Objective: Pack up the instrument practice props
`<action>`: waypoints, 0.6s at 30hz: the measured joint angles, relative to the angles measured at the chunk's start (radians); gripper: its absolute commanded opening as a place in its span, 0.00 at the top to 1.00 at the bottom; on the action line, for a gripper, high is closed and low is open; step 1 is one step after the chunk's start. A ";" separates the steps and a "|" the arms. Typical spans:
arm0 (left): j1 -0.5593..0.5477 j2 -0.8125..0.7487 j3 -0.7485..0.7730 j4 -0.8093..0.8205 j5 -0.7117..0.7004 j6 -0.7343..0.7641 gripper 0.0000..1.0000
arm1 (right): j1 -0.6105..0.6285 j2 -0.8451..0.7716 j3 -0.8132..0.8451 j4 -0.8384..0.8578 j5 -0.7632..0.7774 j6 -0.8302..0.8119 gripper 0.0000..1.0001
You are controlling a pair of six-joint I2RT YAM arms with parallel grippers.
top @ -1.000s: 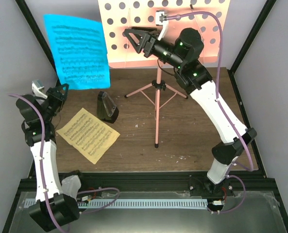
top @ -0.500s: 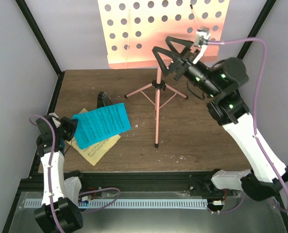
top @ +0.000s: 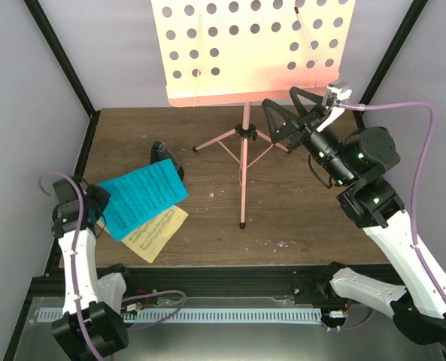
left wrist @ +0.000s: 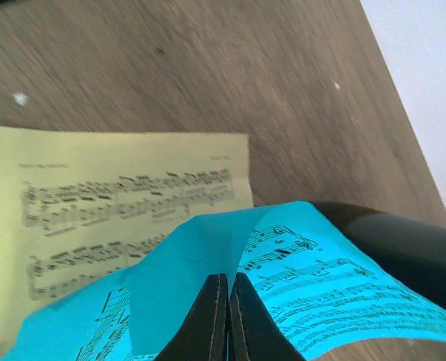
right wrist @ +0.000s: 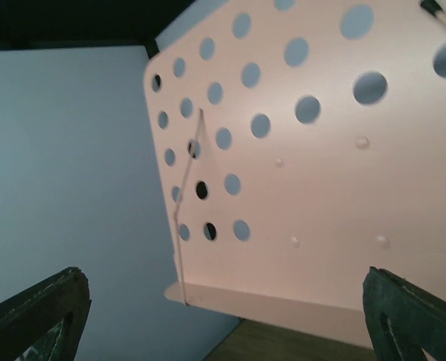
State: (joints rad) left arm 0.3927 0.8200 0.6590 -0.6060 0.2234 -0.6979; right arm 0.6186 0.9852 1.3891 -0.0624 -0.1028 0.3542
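Observation:
The pink tripod music stand (top: 244, 162) stands mid-table, its hole-punched desk (top: 253, 49) up at the back; the desk (right wrist: 298, 173) fills the right wrist view. My left gripper (top: 102, 204) is shut on the edge of the cyan page (top: 141, 195), which lies low over the pale-yellow page (top: 156, 232). In the left wrist view the fingers (left wrist: 226, 316) pinch the cyan page (left wrist: 335, 293) above the yellow page (left wrist: 110, 203). The black metronome (top: 165, 155) sits just behind the pages, partly hidden. My right gripper (top: 286, 113) is open and empty, right of the stand's pole, below the desk.
Grey walls and black frame posts (top: 61, 60) enclose the wooden table (top: 298, 203). The stand's tripod legs (top: 223, 139) spread over the middle of the table. A black rail (top: 207, 280) runs along the near edge.
My left gripper brought the cyan page down from high at the back left onto the yellow page. My right gripper pulled back from the desk to the right and lower, still open.

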 measured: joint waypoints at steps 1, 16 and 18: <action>0.002 0.002 0.009 -0.009 -0.021 0.010 1.00 | 0.000 -0.006 -0.012 -0.009 0.010 -0.003 0.00; 0.141 0.087 0.000 -0.051 -0.157 0.101 1.00 | 0.000 -0.066 -0.135 -0.092 0.107 -0.021 0.00; 0.164 0.116 -0.009 -0.042 -0.144 0.109 1.00 | 0.000 -0.081 -0.157 -0.107 0.119 -0.021 0.00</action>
State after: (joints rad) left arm 0.5568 0.9363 0.6498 -0.6476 0.0792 -0.5884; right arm 0.6186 0.9043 1.2324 -0.1696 0.0162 0.3332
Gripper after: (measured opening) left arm 0.008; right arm 0.998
